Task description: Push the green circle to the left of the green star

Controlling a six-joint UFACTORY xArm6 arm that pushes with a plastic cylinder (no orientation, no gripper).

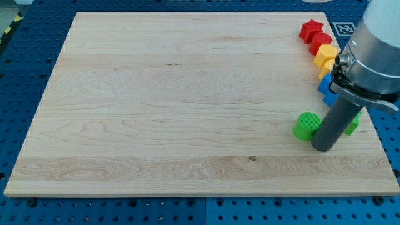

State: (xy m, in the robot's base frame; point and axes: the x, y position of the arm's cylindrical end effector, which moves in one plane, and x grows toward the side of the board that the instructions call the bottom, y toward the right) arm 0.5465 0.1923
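The green circle (305,125) is a short green cylinder on the wooden board, at the view's lower right. My tip (323,147) rests on the board just right of and slightly below the circle, close to it or touching it. The green star (354,124) lies right of the rod and is mostly hidden behind it; only a small green part shows. The circle lies to the left of the star, with the rod between them.
A column of blocks runs along the board's right edge: a red star (310,29), a red block (321,41), a yellow block (325,57) and a blue block (327,86). The arm's grey body (375,56) hides part of the column. The board's right edge (382,150) is near.
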